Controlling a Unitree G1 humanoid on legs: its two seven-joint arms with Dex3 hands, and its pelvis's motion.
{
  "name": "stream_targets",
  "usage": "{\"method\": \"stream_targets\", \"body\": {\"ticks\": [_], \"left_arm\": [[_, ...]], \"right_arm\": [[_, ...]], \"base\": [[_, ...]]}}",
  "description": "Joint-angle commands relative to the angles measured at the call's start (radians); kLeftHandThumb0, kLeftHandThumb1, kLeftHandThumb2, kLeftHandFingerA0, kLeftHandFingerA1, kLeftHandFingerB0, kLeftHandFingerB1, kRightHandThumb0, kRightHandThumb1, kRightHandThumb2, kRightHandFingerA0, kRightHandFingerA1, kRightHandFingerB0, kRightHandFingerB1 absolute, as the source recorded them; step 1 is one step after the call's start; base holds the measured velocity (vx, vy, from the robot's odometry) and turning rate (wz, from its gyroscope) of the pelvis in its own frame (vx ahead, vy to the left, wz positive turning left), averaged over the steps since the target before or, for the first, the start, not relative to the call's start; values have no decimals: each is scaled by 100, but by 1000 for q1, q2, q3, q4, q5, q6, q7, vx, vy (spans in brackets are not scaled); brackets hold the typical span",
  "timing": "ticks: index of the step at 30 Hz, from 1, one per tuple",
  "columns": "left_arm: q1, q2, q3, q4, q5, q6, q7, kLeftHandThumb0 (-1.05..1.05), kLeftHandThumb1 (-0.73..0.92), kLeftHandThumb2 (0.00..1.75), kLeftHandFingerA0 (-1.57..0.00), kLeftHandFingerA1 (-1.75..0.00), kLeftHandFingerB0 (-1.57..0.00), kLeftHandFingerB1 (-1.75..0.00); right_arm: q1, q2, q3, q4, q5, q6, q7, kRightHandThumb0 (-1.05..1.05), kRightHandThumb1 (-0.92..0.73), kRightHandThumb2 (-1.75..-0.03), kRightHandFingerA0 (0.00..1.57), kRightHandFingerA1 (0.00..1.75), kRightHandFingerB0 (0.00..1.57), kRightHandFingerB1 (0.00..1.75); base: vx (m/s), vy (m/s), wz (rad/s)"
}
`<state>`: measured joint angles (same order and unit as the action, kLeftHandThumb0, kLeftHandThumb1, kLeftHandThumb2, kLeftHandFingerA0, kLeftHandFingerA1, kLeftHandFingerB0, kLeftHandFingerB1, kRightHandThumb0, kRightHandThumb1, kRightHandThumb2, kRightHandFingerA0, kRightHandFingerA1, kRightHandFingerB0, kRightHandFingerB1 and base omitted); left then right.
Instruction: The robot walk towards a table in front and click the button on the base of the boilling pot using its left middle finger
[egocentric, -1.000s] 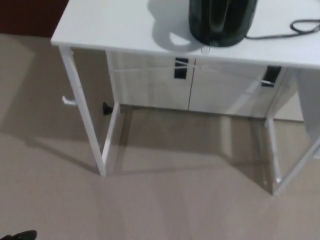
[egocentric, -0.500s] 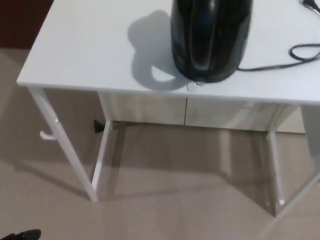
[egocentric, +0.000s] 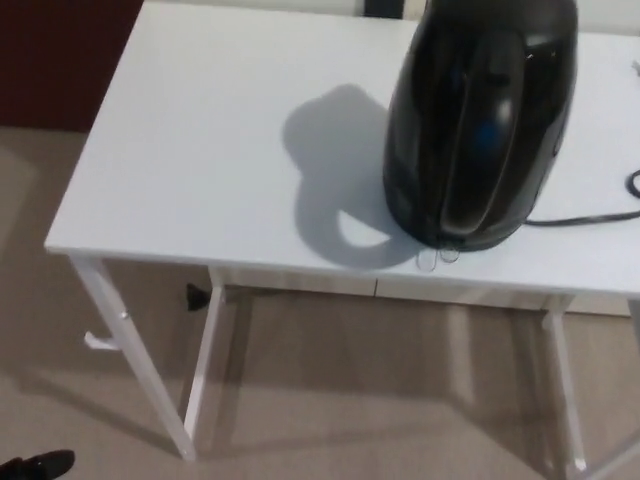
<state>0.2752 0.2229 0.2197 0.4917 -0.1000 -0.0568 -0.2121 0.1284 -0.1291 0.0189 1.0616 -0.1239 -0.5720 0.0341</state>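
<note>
One glossy black, rounded boiling pot (egocentric: 480, 120) is standing on the right part of one smooth, flat white tabletop (egocentric: 200, 150), close to the front edge. Its shiny plastic-looking shell is catching blue-white reflections, and it is throwing a dark handle-shaped shadow (egocentric: 335, 150) to its left. At the foot of the pot, right at the front, a small pale switch tab (egocentric: 438, 257) is sticking out toward the tabletop's edge; its exact shape is too small to make out. One thin black cord (egocentric: 590, 215) is trailing from the pot's base off to the right. The tabletop is sitting on slim white metal legs (egocentric: 130, 350), three of them showing, over a beige matte floor (egocentric: 350, 400). One dark fingertip of the robot's left hand is poking in at the bottom left corner. No more of either robot hand is showing, so nothing can be said about the other fingers or any hold.
</note>
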Motion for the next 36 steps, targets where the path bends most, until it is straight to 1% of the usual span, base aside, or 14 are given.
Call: {"method": "stream_targets", "body": {"ticks": [1, 5, 7, 17, 22, 28, 32, 36], "left_arm": [[5, 9, 0, -2, 3, 19, 7, -16, 49, 55, -65, -45, -62, -40], [-2, 10, -2, -2, 4, 10, 11, -15, 48, 55, -65, -44, -63, -40], [-16, 13, -6, 6, 4, 0, 4, -16, 49, 55, -63, -45, -61, -40], [-27, 26, -14, 16, 24, 9, 21, -17, 49, 55, -64, -44, -62, -40], [-37, 30, -11, 43, 16, -18, 12, -16, 49, 55, -66, -45, -63, -40], [-39, 35, -14, 36, 25, -2, 23, -18, 47, 54, -67, -44, -64, -40], [-50, 34, -9, 47, 17, -23, 16, -15, 48, 54, -67, -46, -64, -40], [-44, 38, -18, 46, 33, -27, 21, -18, 47, 54, -66, -44, -65, -40]], "right_arm": [[2, -17, 7, -1, -15, 15, -19, -29, -63, -58, 74, 54, 56, 45], [-13, -16, 5, 1, -9, 23, -17, -28, -62, -58, 74, 55, 55, 45], [-29, -19, 0, 6, -2, 30, -9, -29, -62, -58, 74, 55, 56, 45], [-37, -21, 16, -1, -19, 28, -22, -31, -62, -58, 74, 54, 56, 45], [-39, -17, 18, -7, -23, 32, -24, -30, -62, -58, 74, 56, 56, 45], [-46, -23, 37, -5, -52, 29, -46, -31, -63, -59, 76, 55, 57, 45], [-65, -22, 41, 4, -48, 30, -41, -30, -63, -58, 75, 55, 56, 46], [-72, -22, 44, 13, -49, 36, -43, -30, -64, -59, 75, 54, 56, 45]], "base": [[117, -219, -10], [160, -240, -5], [30, -120, -2], [32, 51, -1], [74, 132, 2], [0, 0, 0], [0, 0, 0], [0, 0, 0]]}}
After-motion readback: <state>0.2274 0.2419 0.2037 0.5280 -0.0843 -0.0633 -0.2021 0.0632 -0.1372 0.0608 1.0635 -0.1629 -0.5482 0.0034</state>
